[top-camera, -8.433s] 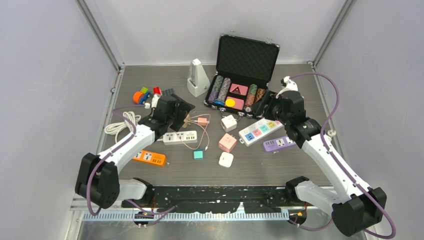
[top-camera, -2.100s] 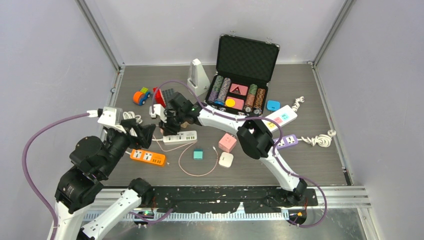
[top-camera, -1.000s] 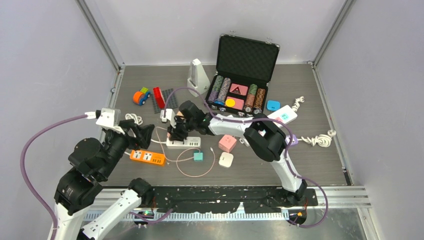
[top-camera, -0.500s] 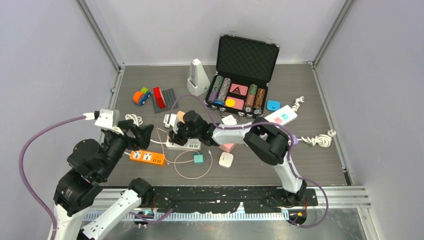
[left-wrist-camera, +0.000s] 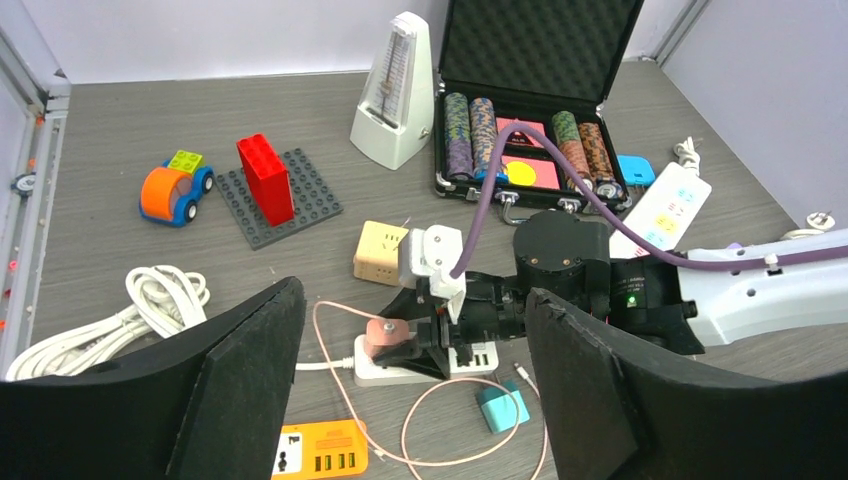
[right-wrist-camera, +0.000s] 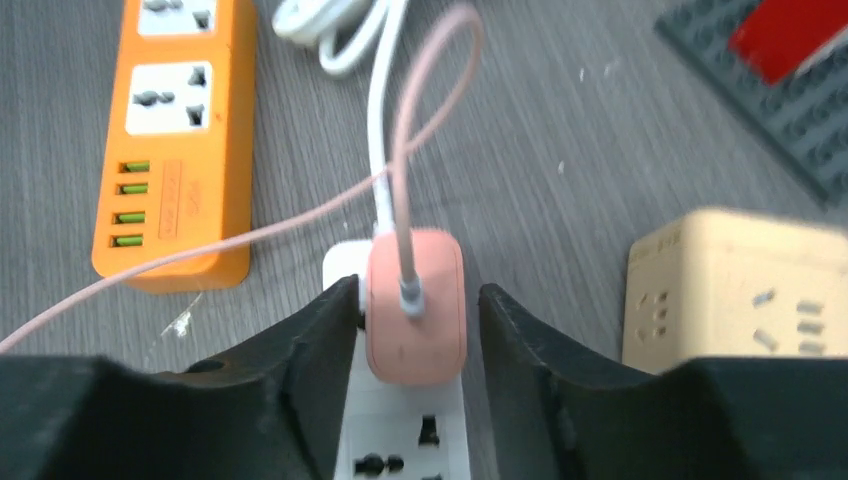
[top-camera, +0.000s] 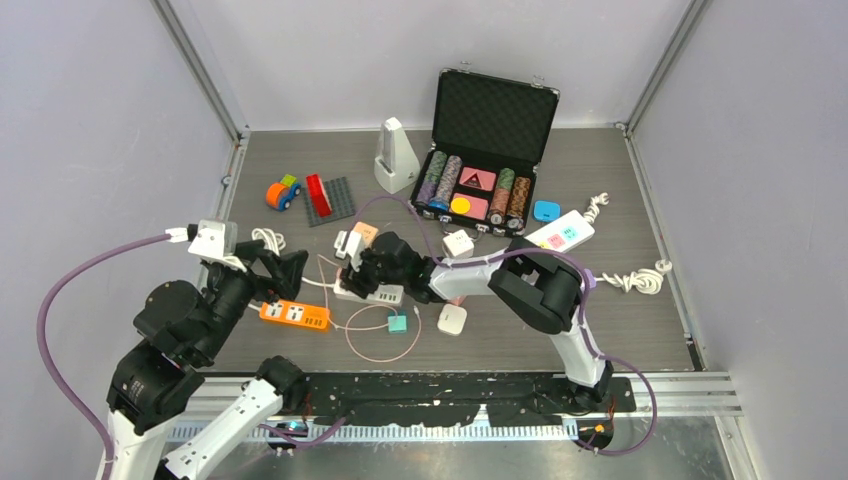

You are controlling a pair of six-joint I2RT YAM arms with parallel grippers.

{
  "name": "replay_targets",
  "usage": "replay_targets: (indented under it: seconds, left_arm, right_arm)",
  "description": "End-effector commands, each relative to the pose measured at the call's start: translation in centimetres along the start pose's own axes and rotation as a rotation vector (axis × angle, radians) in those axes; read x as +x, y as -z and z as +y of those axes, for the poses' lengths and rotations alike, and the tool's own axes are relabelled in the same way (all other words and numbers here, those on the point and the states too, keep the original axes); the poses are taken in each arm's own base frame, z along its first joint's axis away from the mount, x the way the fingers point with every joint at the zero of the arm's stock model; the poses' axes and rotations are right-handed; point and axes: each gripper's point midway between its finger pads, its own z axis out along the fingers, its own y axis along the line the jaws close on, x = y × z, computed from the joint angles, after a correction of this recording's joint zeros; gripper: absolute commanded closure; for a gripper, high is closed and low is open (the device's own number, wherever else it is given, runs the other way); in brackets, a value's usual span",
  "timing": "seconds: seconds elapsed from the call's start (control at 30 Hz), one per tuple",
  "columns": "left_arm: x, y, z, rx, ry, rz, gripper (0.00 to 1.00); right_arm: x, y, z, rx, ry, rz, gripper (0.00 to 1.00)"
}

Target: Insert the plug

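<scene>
The pink plug stands on the left end socket of the white power strip, its pink cable looping over the table. My right gripper straddles the plug, with a thin gap at each finger. From above, the right gripper lies over the strip. In the left wrist view the plug sits on the strip. My left gripper hangs raised to the left, open and empty.
An orange power strip lies just left of the white one, with a coiled white cord behind it. A beige cube adapter, a teal cube and a white adapter sit nearby. A poker-chip case and metronome stand behind.
My right gripper has moved nearer with the pink plug, down onto the white strip's left end, and its jaws are less open than before. The cable loop trailed along. The left arm rose and moved aside.
</scene>
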Motion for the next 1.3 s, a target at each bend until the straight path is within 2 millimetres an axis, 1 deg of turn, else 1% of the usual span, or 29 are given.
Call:
replay_targets:
  seconds: [0.0, 0.03, 0.07, 0.1, 0.13, 0.2, 0.23, 0.27, 0.3, 0.33, 0.37, 0.4, 0.43, 0.47, 0.5, 0.53, 0.57, 0.6, 0.63, 0.67, 0.7, 0.73, 0.77, 0.83, 0.9, 1.03, 1.1, 1.17, 1.27]
  left_arm:
    - [-0.8, -0.1, 0.0, -0.004, -0.002, -0.028, 0.17]
    - [-0.8, -0.2, 0.0, -0.005, 0.0, -0.027, 0.15]
    - [-0.7, -0.2, 0.0, -0.005, 0.002, -0.028, 0.14]
    - [-0.6, -0.3, 0.0, -0.007, 0.002, -0.023, 0.12]
    - [-0.5, -0.3, 0.0, -0.008, 0.003, -0.02, 0.11]
    - [-0.1, -0.5, 0.1, -0.012, 0.007, -0.012, 0.08]
    - [0.1, -0.7, 0.1, -0.013, 0.009, -0.008, 0.07]
    - [0.4, -0.8, 0.1, -0.015, 0.01, 0.001, 0.06]
    - [0.7, -1.0, 0.0, -0.014, 0.014, 0.006, 0.05]
    - [1.3, -1.3, 0.0, -0.018, 0.021, 0.02, 0.03]
    - [1.5, -1.4, 0.0, -0.017, 0.026, 0.027, 0.03]
    - [2.0, -1.7, -0.1, -0.017, 0.03, 0.042, 0.03]
    - [2.5, -1.9, -0.1, -0.02, 0.037, 0.052, 0.03]
    - [2.8, -2.1, -0.2, -0.019, 0.043, 0.061, 0.03]
    - [3.2, -2.3, -0.3, -0.016, 0.051, 0.07, 0.03]
    - [3.7, -2.6, -0.4, -0.014, 0.062, 0.081, 0.02]
    - [4.1, -2.8, -0.5, -0.012, 0.07, 0.09, 0.02]
    - [4.5, -2.9, -0.6, -0.008, 0.075, 0.099, 0.02]
    - [4.9, -3.1, -0.8, -0.001, 0.083, 0.106, 0.02]
    - [5.3, -3.2, -0.8, 0.001, 0.086, 0.116, 0.02]
    - [5.7, -3.4, -0.9, 0.002, 0.089, 0.123, 0.03]
    - [6.0, -3.6, -0.9, 0.002, 0.091, 0.13, 0.03]
    - [6.4, -3.7, -0.9, 0.002, 0.092, 0.138, 0.02]
    - [6.9, -4.0, -0.9, 0.0, 0.096, 0.149, 0.03]
    - [7.3, -4.1, -1.0, 0.001, 0.095, 0.158, 0.03]
    - [7.7, -4.2, -0.7, -0.01, 0.088, 0.164, 0.03]
    - [7.7, -4.1, -0.6, -0.017, 0.087, 0.162, 0.02]
    - [7.9, -4.1, -0.4, -0.022, 0.091, 0.158, 0.02]
    - [8.0, -4.2, -0.4, -0.025, 0.099, 0.15, 0.03]
  right_arm:
    - [2.6, 2.3, 0.4, 0.032, -0.124, 0.215, 0.39]
    - [0.2, 2.6, 0.1, 0.041, -0.127, 0.19, 0.32]
    - [-0.7, 2.8, -0.3, 0.065, -0.141, 0.183, 0.29]
    - [-2.8, 3.3, -0.6, 0.074, -0.143, 0.159, 0.24]
    - [-3.6, 3.6, -0.7, 0.084, -0.153, 0.15, 0.2]
    - [-6.8, 5.2, -1.3, 0.117, -0.162, 0.097, 0.14]
    - [-7.1, 5.8, -1.3, 0.126, -0.174, 0.1, 0.12]
    - [-8.1, 6.7, -1.6, 0.146, -0.176, 0.084, 0.09]
    - [-7.8, 7.4, -1.7, 0.17, -0.194, 0.103, 0.08]
    - [-8.1, 9.4, -1.7, 0.202, -0.232, 0.118, 0.08]
    - [-6.7, 10.2, -1.6, 0.224, -0.264, 0.165, 0.08]
    - [-6.8, 11.1, -2.0, 0.262, -0.277, 0.168, 0.11]
    - [-4.9, 11.9, -1.6, 0.279, -0.313, 0.227, 0.14]
    - [-4.7, 12.7, -1.6, 0.293, -0.327, 0.239, 0.21]
    - [-2.6, 13.4, -0.8, 0.292, -0.364, 0.296, 0.25]
    - [-2.2, 14.1, -0.4, 0.289, -0.383, 0.303, 0.31]
    - [-0.1, 14.8, 0.5, 0.288, -0.428, 0.35, 0.35]
    - [0.2, 15.4, 1.1, 0.285, -0.445, 0.353, 0.4]
    - [1.9, 16.0, 2.2, 0.283, -0.471, 0.388, 0.41]
    - [2.2, 16.4, 2.7, 0.28, -0.479, 0.391, 0.44]
    - [3.2, 16.6, 3.7, 0.276, -0.48, 0.416, 0.45]
    - [3.6, 16.7, 4.3, 0.271, -0.476, 0.428, 0.46]
    - [4.1, 16.9, 5.2, 0.268, -0.467, 0.452, 0.46]
    - [4.9, 16.8, 6.1, 0.27, -0.455, 0.496, 0.45]
    - [5.5, 16.5, 6.9, 0.256, -0.446, 0.521, 0.4]
    - [5.3, 15.6, 7.9, 0.228, -0.437, 0.515, 0.23]
    - [5.2, 15.1, 7.8, 0.245, -0.444, 0.514, 0.16]
    - [5.9, 14.6, 7.1, 0.302, -0.461, 0.524, 0.12]
    - [6.0, 13.7, 5.9, 0.398, -0.51, 0.488, 0.12]
